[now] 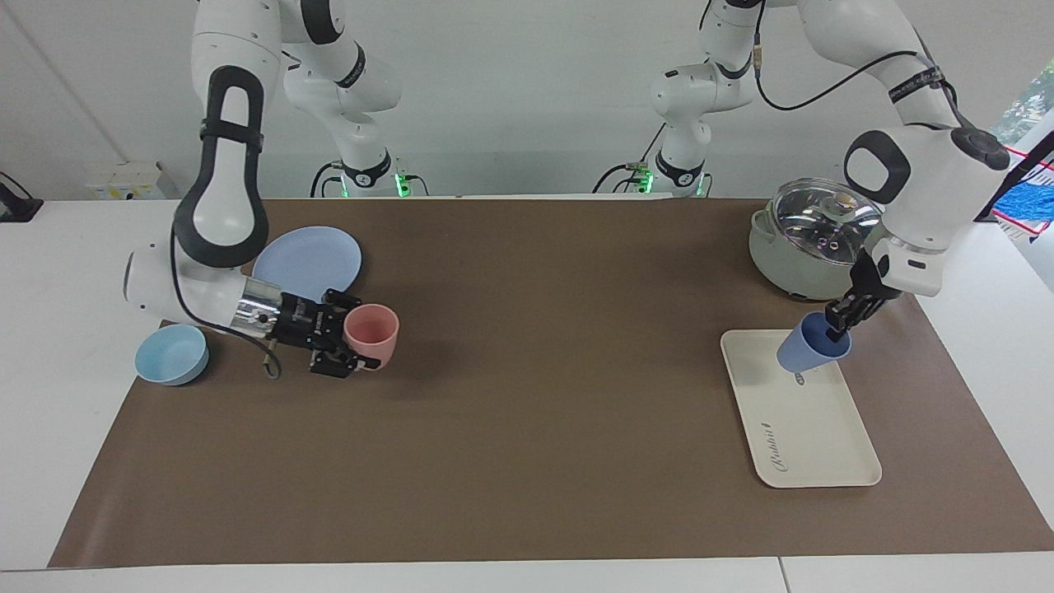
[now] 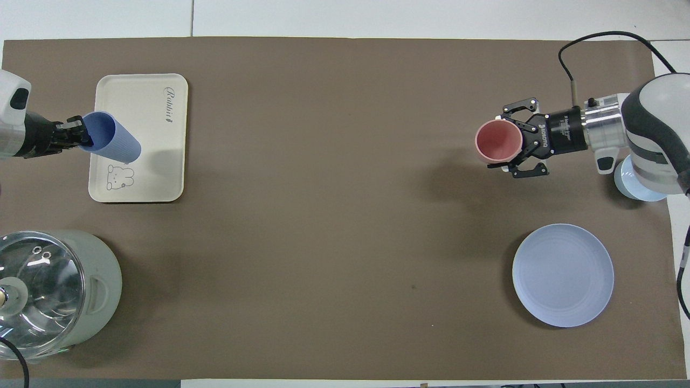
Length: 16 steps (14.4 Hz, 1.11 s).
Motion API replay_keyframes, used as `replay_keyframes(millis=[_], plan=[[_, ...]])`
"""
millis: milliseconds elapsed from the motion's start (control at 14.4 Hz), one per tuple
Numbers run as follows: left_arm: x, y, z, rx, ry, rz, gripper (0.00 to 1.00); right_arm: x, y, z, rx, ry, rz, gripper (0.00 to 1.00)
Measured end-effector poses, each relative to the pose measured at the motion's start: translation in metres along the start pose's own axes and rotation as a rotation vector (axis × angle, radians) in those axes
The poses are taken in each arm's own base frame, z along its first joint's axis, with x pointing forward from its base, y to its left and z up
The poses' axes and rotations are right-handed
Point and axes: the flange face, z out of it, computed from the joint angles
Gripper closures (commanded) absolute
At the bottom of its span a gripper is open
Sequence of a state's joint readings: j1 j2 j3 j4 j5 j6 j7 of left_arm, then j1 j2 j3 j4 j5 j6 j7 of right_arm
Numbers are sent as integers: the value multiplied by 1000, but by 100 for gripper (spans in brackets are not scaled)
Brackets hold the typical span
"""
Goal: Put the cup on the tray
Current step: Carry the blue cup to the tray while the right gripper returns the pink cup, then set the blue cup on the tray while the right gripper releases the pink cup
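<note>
The periwinkle-blue cup (image 1: 809, 351) (image 2: 112, 138) hangs tilted in my left gripper (image 1: 838, 323) (image 2: 81, 137), which is shut on its rim with one finger inside. Its bottom sits low over the cream tray (image 1: 811, 436) (image 2: 156, 172), at the end with the bear drawing that lies nearer to the robots. Whether the cup touches the tray I cannot tell. My right gripper (image 1: 362, 333) (image 2: 506, 141) is shut on a pink cup (image 1: 372, 328) (image 2: 497, 141), low over the mat, nearer its middle than the plate and the bowl.
A grey-green pot with a glass lid (image 1: 815, 239) (image 2: 48, 291) stands nearer to the robots than the tray. At the right arm's end lie a round blue plate (image 1: 306, 265) (image 2: 563, 275) and a light-blue bowl (image 1: 171, 354) (image 2: 644, 188). A brown mat (image 1: 527, 445) covers the table.
</note>
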State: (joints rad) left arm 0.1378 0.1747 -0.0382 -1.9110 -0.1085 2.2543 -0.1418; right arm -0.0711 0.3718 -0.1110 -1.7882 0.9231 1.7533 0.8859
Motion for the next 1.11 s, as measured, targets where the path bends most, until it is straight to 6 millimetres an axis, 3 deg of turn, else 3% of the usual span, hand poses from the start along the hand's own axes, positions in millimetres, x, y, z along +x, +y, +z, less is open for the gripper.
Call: replay_keyframes(millis=[138,346,692,900,1108], plan=[[1,-14,29,-26,3,-26,100,36,13,-20,-19,0,-10,100],[-2,-12,38,-76,-5,-62,100,71,16,-34,-53,-43,-8,100],[-3,-13,42,-77,22,-33,100,127,-6,-17,-143,-130,9,100],[-3,-14,44,-76,53,-28,100,142,-8,-12,-155,-148,18,100],[-4,-14,46,-75,57,-10,100,144,-8,-11,-150,-172,17,100]])
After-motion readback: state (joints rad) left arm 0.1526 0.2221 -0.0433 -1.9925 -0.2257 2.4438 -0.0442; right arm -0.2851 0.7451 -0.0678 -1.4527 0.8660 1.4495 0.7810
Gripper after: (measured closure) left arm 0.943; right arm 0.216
